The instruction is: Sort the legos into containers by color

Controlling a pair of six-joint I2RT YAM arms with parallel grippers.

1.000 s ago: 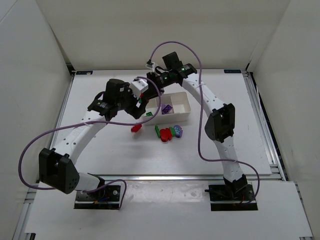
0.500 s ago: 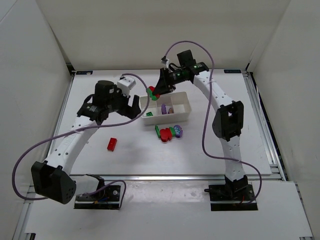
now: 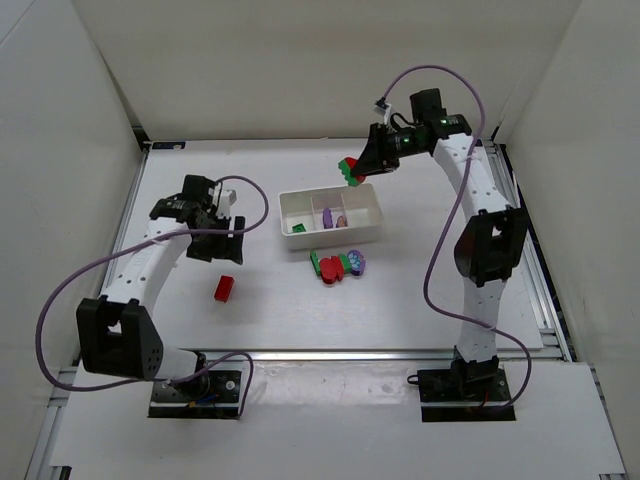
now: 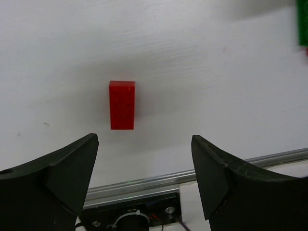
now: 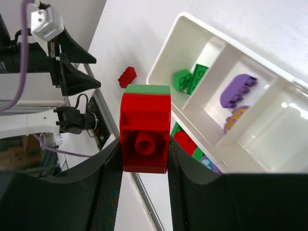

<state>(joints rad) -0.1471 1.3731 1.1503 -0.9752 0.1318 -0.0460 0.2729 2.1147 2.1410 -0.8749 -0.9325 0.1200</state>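
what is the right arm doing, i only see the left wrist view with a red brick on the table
observer: The right gripper is shut on a red and green stack, lifted off the table near the tray.
operator: whats in the tray
observer: Green bricks in one end compartment, purple pieces in the middle one.
operator: any loose ones besides my red brick
observer: Yes, a mixed cluster lies on the table just in front of the tray.

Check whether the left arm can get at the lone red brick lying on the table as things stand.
Probably yes. The left gripper is open and pointed at the red brick, which lies alone on bare table with nothing between them.
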